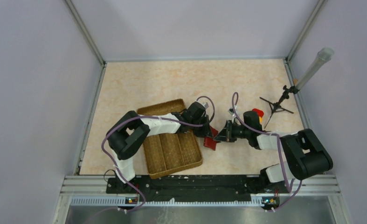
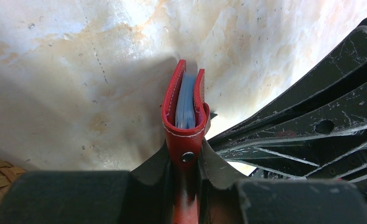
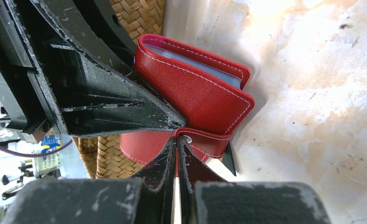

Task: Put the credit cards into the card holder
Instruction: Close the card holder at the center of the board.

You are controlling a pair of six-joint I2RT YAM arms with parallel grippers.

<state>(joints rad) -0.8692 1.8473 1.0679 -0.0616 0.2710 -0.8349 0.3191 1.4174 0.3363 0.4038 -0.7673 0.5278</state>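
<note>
The card holder [image 1: 211, 141] is a dark red folding wallet held just right of the woven tray. My left gripper [image 2: 186, 151] is shut on it near a black snap. Its two red covers stand nearly closed, with pale blue slots [image 2: 186, 100] between them. My right gripper [image 3: 176, 140] is shut on the card holder's red snap strap [image 3: 204, 137]. The wallet body [image 3: 195, 88] sits just beyond the right gripper, and the left gripper's black fingers [image 3: 102, 93] press on it from the left. In the top view both grippers, left [image 1: 205, 129] and right [image 1: 221, 135], meet at the wallet. No credit cards show.
A brown woven divided tray [image 1: 172, 140] lies under the left arm, and its edge shows in the right wrist view [image 3: 139, 16]. A round yellow-and-red object [image 1: 257, 113] sits behind the right wrist. A small black tripod [image 1: 277, 106] with a grey tube stands at the right wall.
</note>
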